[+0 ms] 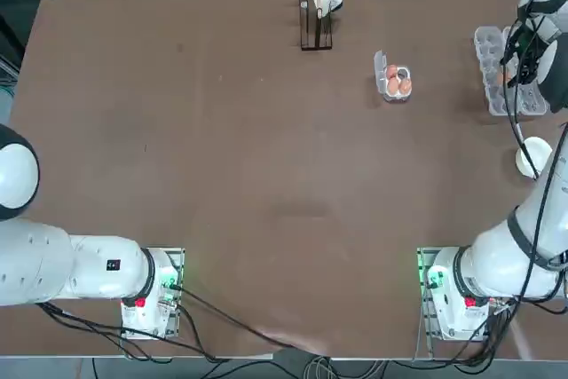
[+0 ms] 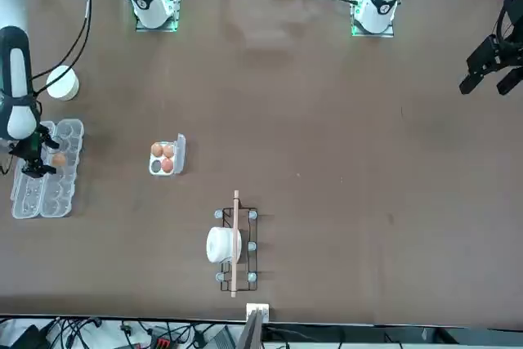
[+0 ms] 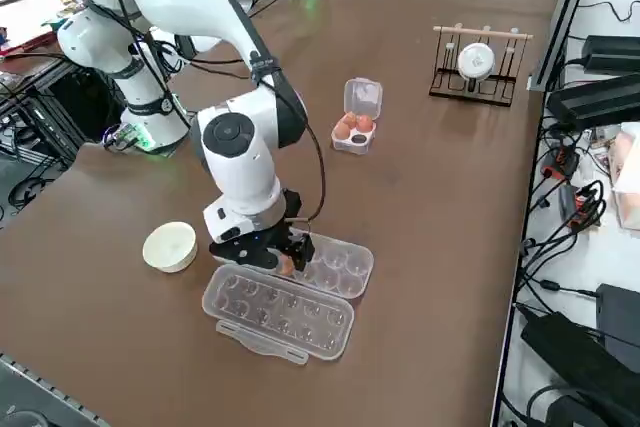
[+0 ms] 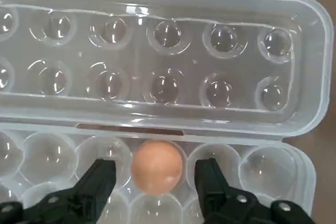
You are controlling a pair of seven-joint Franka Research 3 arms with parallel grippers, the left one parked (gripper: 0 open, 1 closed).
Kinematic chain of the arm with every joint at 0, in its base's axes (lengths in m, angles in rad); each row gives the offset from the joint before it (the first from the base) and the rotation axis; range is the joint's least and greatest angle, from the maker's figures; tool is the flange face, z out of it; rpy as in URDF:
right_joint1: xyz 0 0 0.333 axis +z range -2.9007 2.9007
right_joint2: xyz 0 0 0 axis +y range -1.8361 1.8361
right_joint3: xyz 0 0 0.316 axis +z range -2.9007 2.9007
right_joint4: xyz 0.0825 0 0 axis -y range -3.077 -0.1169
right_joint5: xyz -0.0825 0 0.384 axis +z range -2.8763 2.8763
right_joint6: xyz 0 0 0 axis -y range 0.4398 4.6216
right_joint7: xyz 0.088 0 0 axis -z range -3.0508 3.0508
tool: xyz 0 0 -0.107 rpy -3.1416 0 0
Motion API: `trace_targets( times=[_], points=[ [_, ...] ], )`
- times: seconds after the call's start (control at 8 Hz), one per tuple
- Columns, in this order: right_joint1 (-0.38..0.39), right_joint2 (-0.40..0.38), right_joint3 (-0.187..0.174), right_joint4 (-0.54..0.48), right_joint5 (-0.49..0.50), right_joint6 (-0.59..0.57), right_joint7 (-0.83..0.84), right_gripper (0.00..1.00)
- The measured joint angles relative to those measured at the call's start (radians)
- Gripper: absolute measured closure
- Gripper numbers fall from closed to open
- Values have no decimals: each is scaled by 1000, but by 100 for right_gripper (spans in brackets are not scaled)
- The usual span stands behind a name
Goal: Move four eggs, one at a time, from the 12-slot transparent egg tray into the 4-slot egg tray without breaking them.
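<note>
Hanging low over the 12-slot transparent egg tray (image 3: 335, 265), the right gripper (image 4: 157, 179) points down with its fingers spread apart, gripping nothing. One orange-brown egg (image 4: 157, 165) sits in a cup of the tray's row beside the hinge, directly between the two black fingertips (image 4: 102, 174); a gap shows on each side of the shell, so neither pad touches it. All other cups seen from the wrist are bare. The tray's clear lid (image 4: 157, 61) lies folded flat open, just beyond the egg across the hinge.

Beside the tray, on its end toward the robot's base, a white round bowl (image 3: 170, 246) stands on the brown table (image 1: 222, 175), apart from the tray.

Farther from the tray, toward the table's middle, the 4-slot egg tray (image 1: 397, 82) stands with its lid up; three eggs (image 2: 163, 156) fill three of its cups and one cup is vacant.

Beyond that small tray, well apart from the long tray, a dark wire rack (image 2: 235, 249) holds a white cup on its side below a wooden rod.
</note>
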Motion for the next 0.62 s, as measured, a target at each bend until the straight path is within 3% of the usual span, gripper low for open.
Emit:
trace_targets(
  times=[0.62],
  points=[
    [-1,7,1,1,26,0,-1,13]
  ],
)
